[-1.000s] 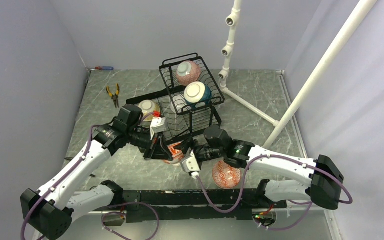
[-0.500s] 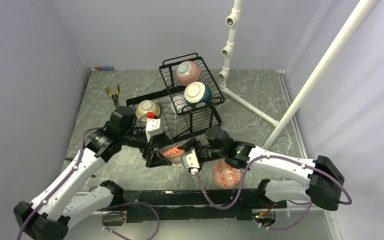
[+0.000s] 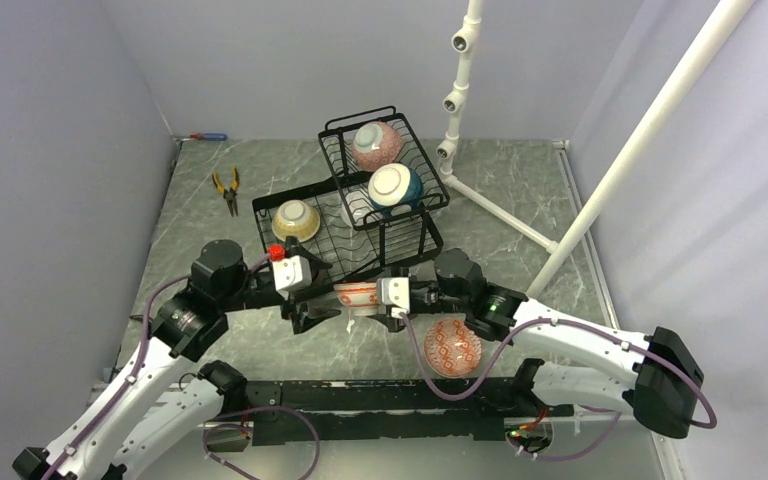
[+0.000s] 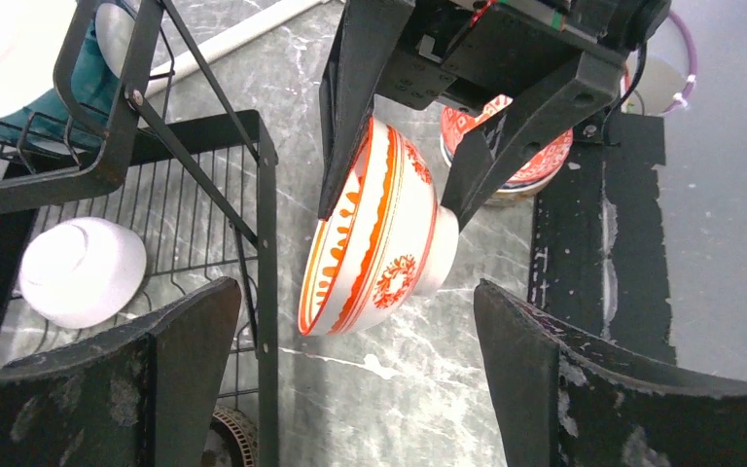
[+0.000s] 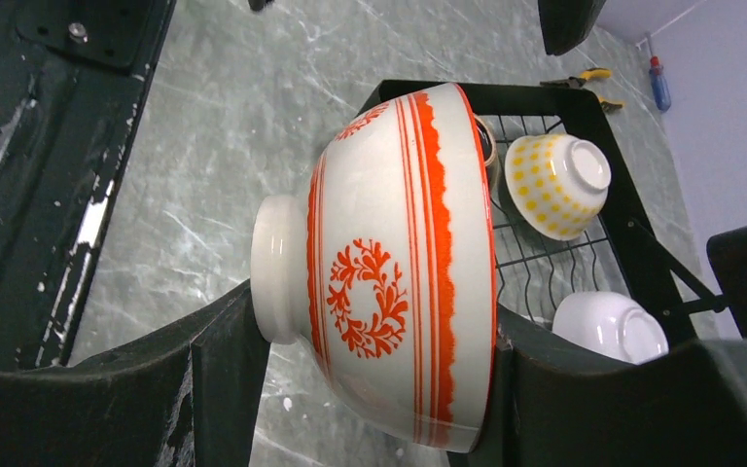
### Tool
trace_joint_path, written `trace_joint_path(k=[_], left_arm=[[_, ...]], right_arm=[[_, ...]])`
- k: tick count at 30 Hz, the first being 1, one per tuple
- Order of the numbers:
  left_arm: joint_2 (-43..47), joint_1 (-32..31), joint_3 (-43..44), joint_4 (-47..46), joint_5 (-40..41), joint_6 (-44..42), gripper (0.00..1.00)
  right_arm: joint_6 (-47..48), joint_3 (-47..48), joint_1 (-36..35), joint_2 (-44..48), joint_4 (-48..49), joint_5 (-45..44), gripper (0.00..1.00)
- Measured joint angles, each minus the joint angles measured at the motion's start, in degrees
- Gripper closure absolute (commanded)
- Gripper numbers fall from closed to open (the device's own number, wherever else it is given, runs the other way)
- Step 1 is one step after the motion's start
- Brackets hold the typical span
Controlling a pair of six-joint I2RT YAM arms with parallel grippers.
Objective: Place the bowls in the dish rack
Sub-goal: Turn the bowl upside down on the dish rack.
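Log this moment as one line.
left gripper: open, facing bowl | right gripper: shut on bowl, held on edge above table | rack: five bowls loaded | table: one red bowl left

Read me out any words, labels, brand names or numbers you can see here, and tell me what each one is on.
None: no readable word, number or brand shows in any view.
The orange-and-white bowl carries only stripes and a wreath motif, no letters.
The red-patterned bowl shows ornament only.
The dish rack bears no visible label.
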State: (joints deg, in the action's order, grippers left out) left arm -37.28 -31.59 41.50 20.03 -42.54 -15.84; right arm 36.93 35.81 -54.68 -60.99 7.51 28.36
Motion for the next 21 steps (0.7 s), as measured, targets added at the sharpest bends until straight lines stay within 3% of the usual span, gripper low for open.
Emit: trace_joint_path(k=[12, 21], left_arm=[[-6.1, -8.0, 0.0, -0.7, 8.3, -7.6, 0.06], [-6.0, -12.7, -2.8, -3.2, 12.0, -13.6, 0.06]], right_arm=[[-7.1, 0.2, 0.0, 0.1, 0.8, 0.1, 1.0], [-9.3, 2.0, 0.0, -1.3, 1.2, 0.2, 1.0]])
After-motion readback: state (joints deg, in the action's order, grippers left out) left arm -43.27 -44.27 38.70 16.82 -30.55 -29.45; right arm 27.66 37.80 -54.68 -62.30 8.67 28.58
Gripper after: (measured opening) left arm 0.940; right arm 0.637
